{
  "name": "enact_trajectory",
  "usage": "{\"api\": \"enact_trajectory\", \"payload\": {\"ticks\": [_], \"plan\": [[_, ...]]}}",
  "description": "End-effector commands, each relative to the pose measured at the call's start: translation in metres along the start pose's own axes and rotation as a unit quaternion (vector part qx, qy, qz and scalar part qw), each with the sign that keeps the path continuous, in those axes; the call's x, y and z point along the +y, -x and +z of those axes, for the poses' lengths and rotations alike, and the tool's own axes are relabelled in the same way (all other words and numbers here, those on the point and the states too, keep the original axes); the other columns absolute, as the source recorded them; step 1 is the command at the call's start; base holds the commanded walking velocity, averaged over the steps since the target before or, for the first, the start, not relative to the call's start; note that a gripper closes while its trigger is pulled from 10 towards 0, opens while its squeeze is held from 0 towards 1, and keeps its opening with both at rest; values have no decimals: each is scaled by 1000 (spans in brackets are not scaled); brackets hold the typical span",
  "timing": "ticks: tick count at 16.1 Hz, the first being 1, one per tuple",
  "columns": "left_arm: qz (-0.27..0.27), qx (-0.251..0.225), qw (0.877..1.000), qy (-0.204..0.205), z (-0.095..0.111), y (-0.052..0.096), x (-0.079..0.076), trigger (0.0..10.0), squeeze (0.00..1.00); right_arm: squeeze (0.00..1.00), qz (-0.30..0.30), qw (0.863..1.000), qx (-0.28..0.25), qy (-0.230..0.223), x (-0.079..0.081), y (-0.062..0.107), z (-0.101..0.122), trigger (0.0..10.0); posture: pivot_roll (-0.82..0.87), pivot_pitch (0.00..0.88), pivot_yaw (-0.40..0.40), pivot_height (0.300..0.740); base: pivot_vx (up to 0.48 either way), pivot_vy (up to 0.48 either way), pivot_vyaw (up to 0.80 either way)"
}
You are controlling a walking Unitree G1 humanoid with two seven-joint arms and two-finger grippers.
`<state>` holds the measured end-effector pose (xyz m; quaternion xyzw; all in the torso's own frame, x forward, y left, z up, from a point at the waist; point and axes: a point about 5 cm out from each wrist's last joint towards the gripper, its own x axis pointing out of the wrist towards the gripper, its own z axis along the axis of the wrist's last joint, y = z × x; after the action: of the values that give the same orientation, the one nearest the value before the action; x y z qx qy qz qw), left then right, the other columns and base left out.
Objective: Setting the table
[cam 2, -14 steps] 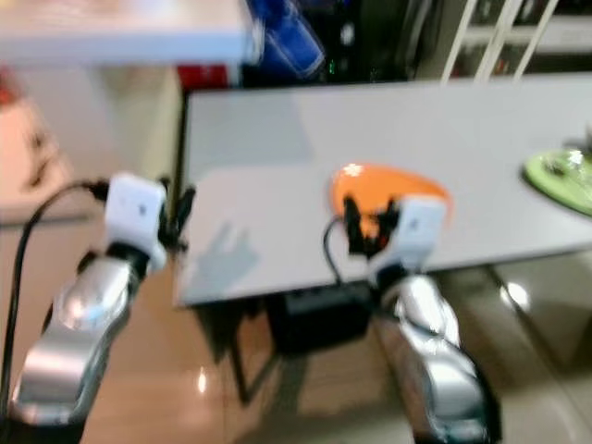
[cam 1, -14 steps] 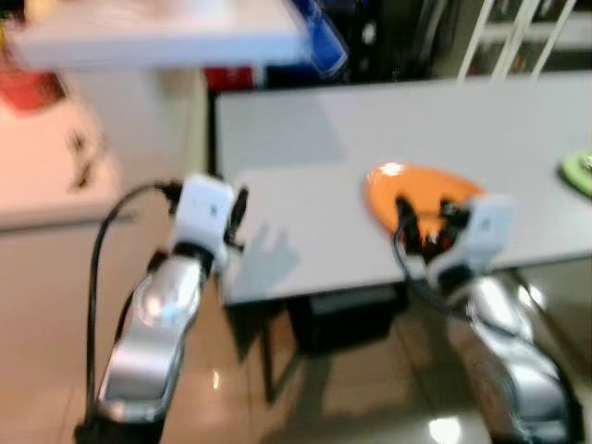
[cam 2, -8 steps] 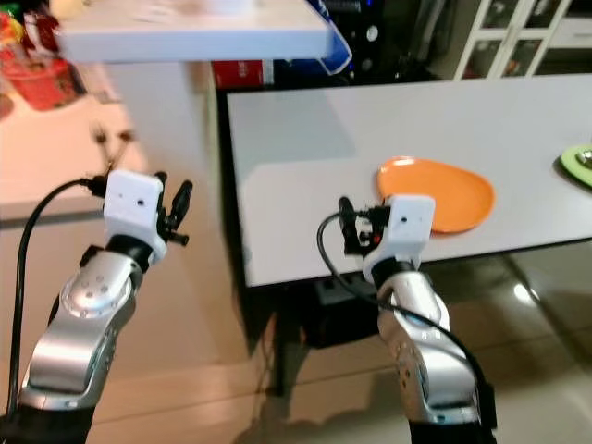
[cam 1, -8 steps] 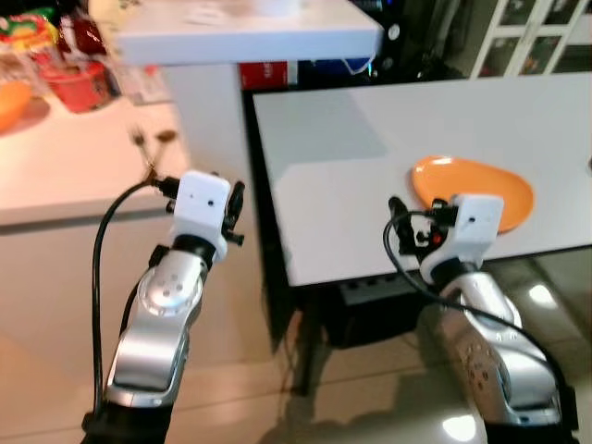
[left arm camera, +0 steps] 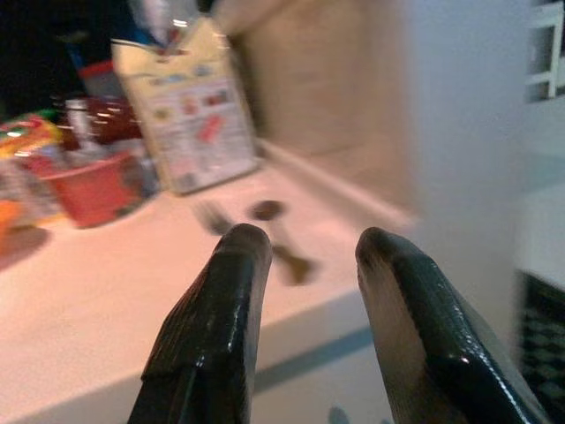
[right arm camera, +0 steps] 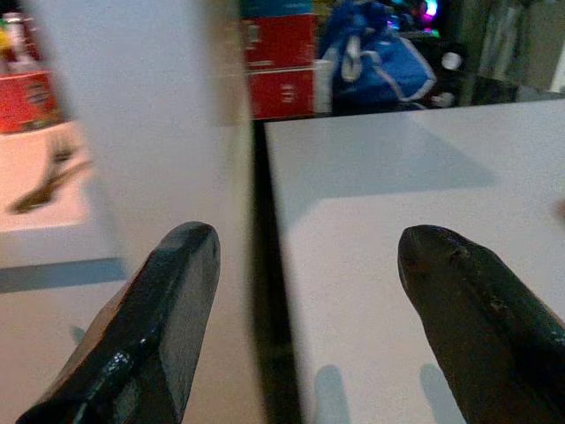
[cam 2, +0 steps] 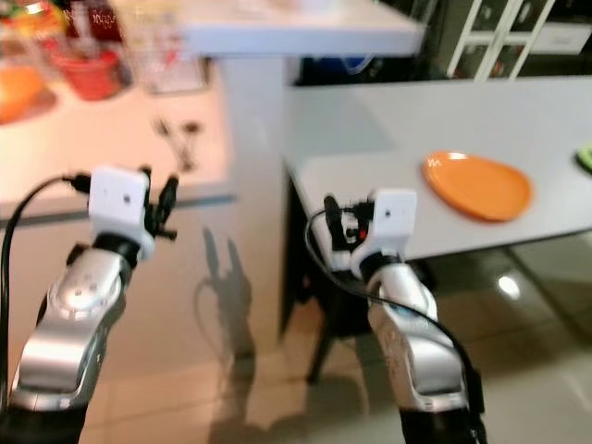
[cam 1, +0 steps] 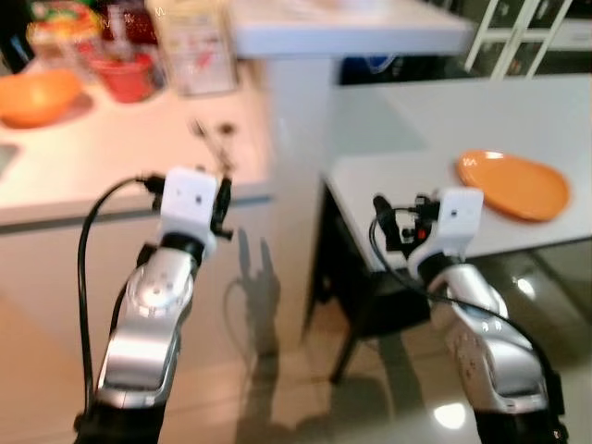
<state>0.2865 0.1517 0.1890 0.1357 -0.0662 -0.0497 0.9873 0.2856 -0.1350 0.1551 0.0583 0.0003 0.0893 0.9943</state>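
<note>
facing a pale worktop (cam 1: 83,157) with cutlery (cam 1: 211,137), both arms are raised. the left claw (left arm camera: 305,265) and right claw (right arm camera: 305,256) hold their fingers apart, gripping nothing. the head views add an orange plate (cam 2: 476,185) on the white table (cam 2: 444,120).

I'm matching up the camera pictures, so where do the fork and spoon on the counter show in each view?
Left eye view: fork and spoon on the counter, left of the white pillar.
Right eye view: same spot.
Left wrist view: just beyond the left gripper, on the counter.
Right wrist view: dark shapes on the counter beside the pillar.
Shared landmark: the white pillar.
</note>
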Motion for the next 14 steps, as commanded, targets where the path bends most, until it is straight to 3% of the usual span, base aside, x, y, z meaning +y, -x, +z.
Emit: {"api": "enact_trajectory", "payload": {"ticks": [1,6,9,12,14], "plan": [[8,11,1000,-6,-4,0,3,10000,0,0,12,1000,-9,-1,6,-1,4,10000,30,0,-23,740,0,480,0],[10,3,1000,-7,0,-2,5,10000,0,0,18,1000,-16,6,8,-3,5,10000,30,0,-26,740,0,478,0],[17,-20,999,-28,10,-3,4,10000,0,0,17,1000,-24,11,6,-6,9,10000,34,0,-26,740,0,-160,0],[38,-17,999,-5,9,-4,9,10000,0,0,19,999,-38,-1,6,-9,17,10000,33,0,-24,740,0,-160,0],[50,-25,998,-13,12,-4,14,10000,0,0,21,999,-40,1,7,-10,19,10000,33,0,-24,740,0,0,0]]}}
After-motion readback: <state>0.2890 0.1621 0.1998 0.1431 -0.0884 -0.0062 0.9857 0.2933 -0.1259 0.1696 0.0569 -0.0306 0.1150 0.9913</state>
